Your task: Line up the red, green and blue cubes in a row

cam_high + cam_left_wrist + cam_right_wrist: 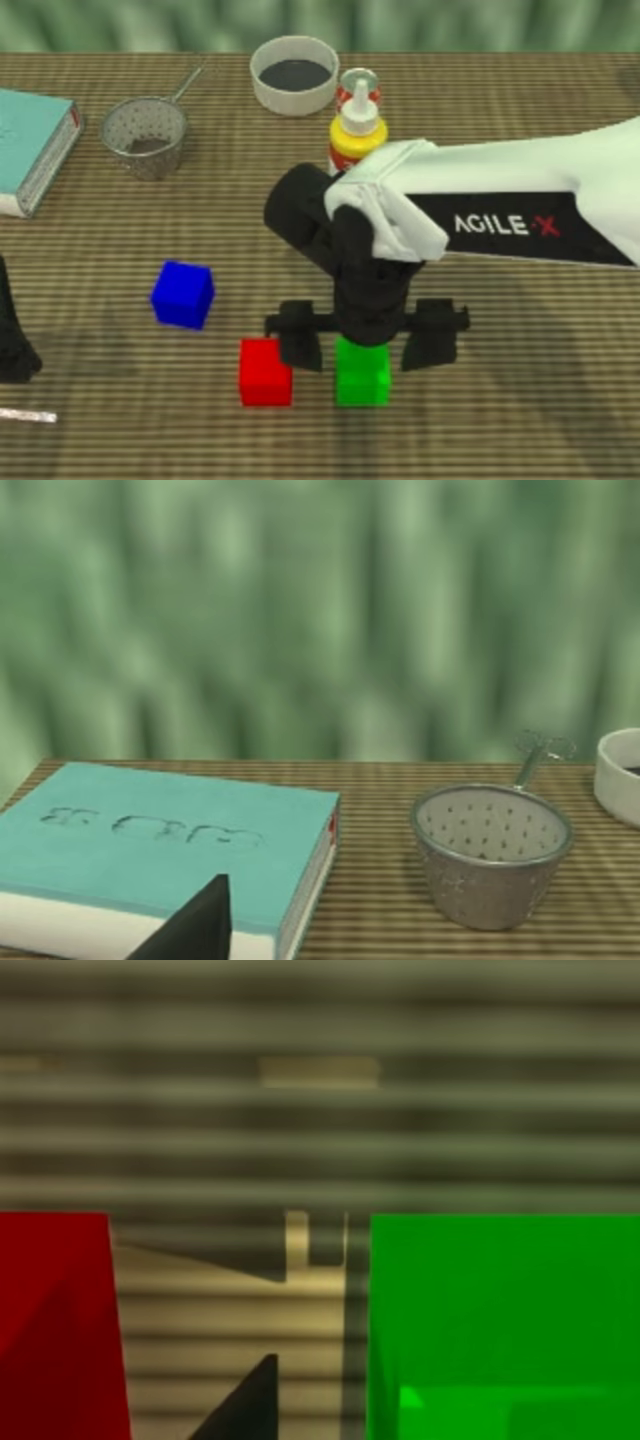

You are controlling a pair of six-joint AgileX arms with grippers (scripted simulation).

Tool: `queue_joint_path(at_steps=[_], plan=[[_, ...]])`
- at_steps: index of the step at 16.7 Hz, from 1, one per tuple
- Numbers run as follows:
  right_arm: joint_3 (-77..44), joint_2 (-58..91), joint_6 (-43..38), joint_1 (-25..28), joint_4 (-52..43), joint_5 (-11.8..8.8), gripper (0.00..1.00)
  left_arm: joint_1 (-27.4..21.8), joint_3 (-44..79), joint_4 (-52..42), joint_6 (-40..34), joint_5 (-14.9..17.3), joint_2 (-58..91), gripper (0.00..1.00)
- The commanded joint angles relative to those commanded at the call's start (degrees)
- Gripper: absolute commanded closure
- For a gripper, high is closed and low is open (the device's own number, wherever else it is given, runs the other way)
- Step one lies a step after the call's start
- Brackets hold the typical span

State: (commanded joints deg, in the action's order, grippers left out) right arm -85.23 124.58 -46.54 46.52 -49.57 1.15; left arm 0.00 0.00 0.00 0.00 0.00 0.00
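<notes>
Green cube [362,378]: on the striped table [520,380] at 6 o'clock, between the spread, released fingers of the right end effector [365,345]. Red cube [265,372]: just beside it at its 9 o'clock, not touching. Blue cube [183,294]: apart, at the red cube's 10 o'clock. Left end effector [12,345]: parked at the table's 9 o'clock edge; finger state cannot be told.

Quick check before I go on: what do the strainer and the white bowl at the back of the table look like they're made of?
The strainer looks like thin metal: grey, dull sheen, walls punched with small holes, and a wire loop handle. The white bowl looks like glazed ceramic or possibly plastic: a thick, smooth, plain white rim around a dark inside. The render leaves that one open.
</notes>
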Motion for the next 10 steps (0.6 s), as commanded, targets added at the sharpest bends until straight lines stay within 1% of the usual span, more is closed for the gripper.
queue_joint_path(at_steps=[8, 10], plan=[[-0.17, -0.13, 0.00, -0.11, -0.19, -0.01, 0.00, 0.00, 0.00, 0.00, 0.00, 0.00, 0.00, 0.00], [-1.60, -0.96, 0.05, 0.12, -2.08, -0.07, 0.00, 0.00, 0.00, 0.00, 0.00, 0.00, 0.00, 0.00]])
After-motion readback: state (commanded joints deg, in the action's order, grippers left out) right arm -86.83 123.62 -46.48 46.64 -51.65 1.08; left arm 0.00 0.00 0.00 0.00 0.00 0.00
